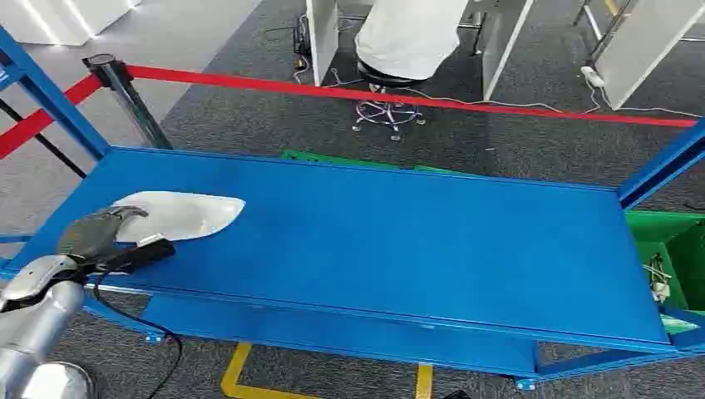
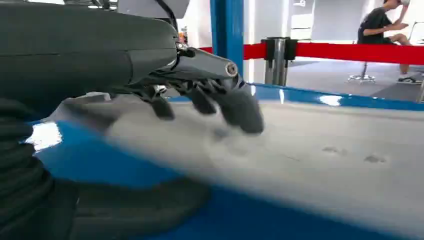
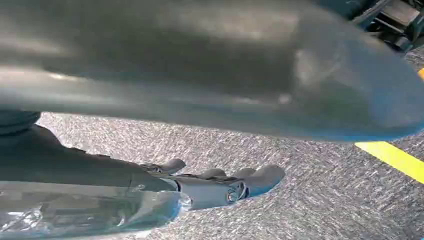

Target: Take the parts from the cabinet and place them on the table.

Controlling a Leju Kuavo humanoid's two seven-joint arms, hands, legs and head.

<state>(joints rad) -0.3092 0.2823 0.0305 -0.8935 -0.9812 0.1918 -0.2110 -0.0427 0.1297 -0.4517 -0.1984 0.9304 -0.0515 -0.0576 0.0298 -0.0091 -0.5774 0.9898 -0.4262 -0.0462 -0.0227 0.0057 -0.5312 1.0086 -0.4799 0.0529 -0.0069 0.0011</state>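
Note:
A pale grey, smooth, curved part (image 1: 187,212) lies on the blue table (image 1: 399,241) near its left end. My left hand (image 1: 100,237) is at the part's left end. In the left wrist view the part (image 2: 300,155) lies flat and blurred. The dark fingers (image 2: 245,115) hover just over it and cast shadows on it, while the thumb (image 2: 135,210) lies low beside its edge. My right hand (image 3: 215,185) hangs over the speckled carpet with fingers stretched out and nothing between them. A large blurred grey shape runs across that view above the fingers.
A red barrier belt (image 1: 399,96) on a black post (image 1: 125,91) runs behind the table. Blue uprights (image 1: 50,100) stand at both rear corners. A green bin (image 1: 673,249) sits at the right end. A person on a stool (image 1: 407,41) sits beyond. Yellow floor tape (image 1: 241,374) runs below the front edge.

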